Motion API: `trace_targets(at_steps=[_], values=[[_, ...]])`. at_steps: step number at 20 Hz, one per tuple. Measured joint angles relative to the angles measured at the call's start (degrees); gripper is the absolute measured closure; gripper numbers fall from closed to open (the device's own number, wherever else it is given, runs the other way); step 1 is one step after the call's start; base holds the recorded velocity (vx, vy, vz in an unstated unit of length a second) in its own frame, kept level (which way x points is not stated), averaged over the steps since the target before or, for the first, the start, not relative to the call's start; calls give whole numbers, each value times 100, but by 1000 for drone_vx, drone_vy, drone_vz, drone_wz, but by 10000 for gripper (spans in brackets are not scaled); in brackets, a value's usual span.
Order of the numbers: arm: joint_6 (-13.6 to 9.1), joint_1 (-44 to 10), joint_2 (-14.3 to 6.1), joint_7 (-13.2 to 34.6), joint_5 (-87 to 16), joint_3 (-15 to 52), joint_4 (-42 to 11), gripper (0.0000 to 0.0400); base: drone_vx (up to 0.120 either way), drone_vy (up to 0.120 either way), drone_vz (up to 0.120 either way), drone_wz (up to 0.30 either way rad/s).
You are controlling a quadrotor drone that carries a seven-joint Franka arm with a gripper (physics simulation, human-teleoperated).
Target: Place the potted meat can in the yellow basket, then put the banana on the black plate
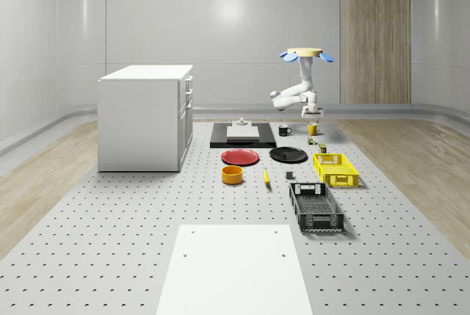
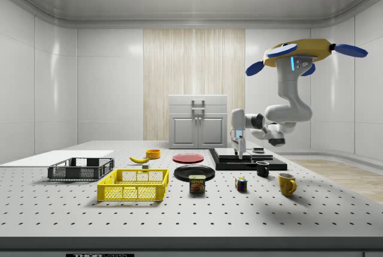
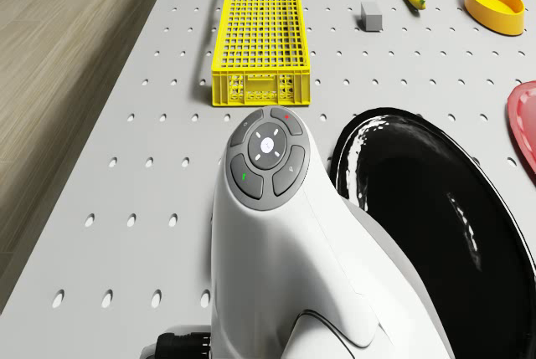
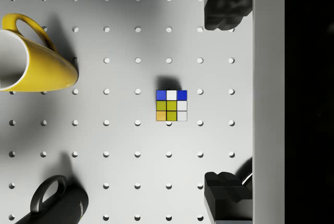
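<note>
Nothing is done yet. The potted meat can [image 2: 197,184] stands on the surface right of the yellow basket [image 2: 133,185]; the banana [image 2: 139,159] lies far from the black plate [image 2: 194,172]. The drone [image 2: 299,50] hovers, its gripper [image 4: 225,104] empty, fingers [image 4: 224,15] spread above a puzzle cube [image 4: 171,105].

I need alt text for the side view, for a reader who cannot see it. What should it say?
The drone hovers above the perforated table, its arm bent down with the gripper open over a puzzle cube. On the table are a yellow basket, potted meat can, black plate and banana.
</note>
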Motion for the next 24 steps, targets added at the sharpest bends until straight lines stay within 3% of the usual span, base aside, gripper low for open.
trace_targets(at_steps=[5, 12, 24], values=[[129, -55, -145, 51, 76, 49, 10, 0, 120, 8, 0, 0], [305, -121, -340, 113, 177, 109, 24, 0, 120, 0, -109, 0], [589, -216, -647, 202, 332, 195, 45, 0, 120, 20, 0, 0]])
